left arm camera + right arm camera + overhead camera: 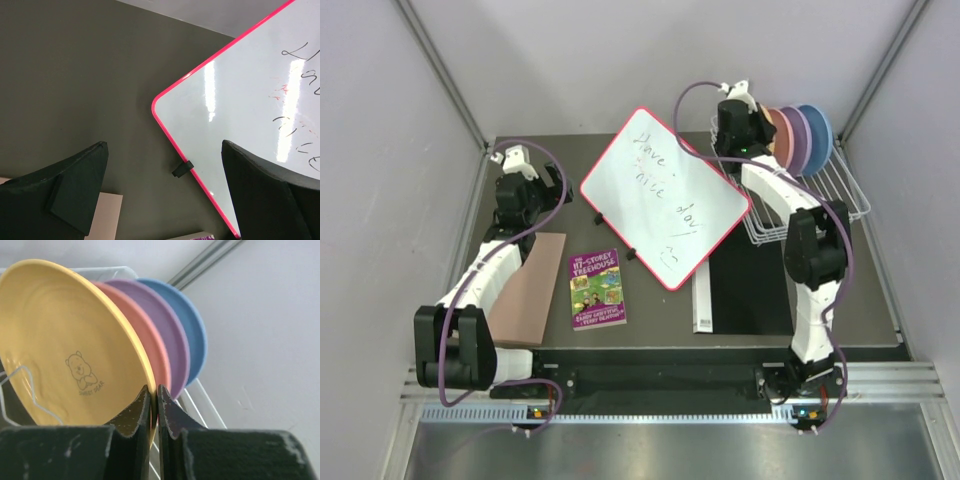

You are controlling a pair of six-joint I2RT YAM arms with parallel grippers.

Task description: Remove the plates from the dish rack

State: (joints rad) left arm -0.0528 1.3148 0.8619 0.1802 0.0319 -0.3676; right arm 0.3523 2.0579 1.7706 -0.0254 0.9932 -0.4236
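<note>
Four plates stand on edge in the white wire dish rack [840, 195] at the back right: orange-yellow [65, 340], pink [150, 335], lilac-purple [172, 335] and light blue [192, 325]. In the top view the pink [782, 130], purple [800, 135] and blue [817, 128] plates show beside my right gripper [760, 135]. My right gripper [154, 390] is shut on the lower rim of the orange-yellow plate, one finger on each face. My left gripper [550, 188] is open and empty above the table at the back left, and also shows in its wrist view [164, 145].
A red-rimmed whiteboard [665, 195] leans across the middle, its left corner just right of my left gripper [240, 100]. A book [597, 288] and a tan board [528, 290] lie front left. A black mat [750, 290] lies in front of the rack. Enclosure walls stand close behind the rack.
</note>
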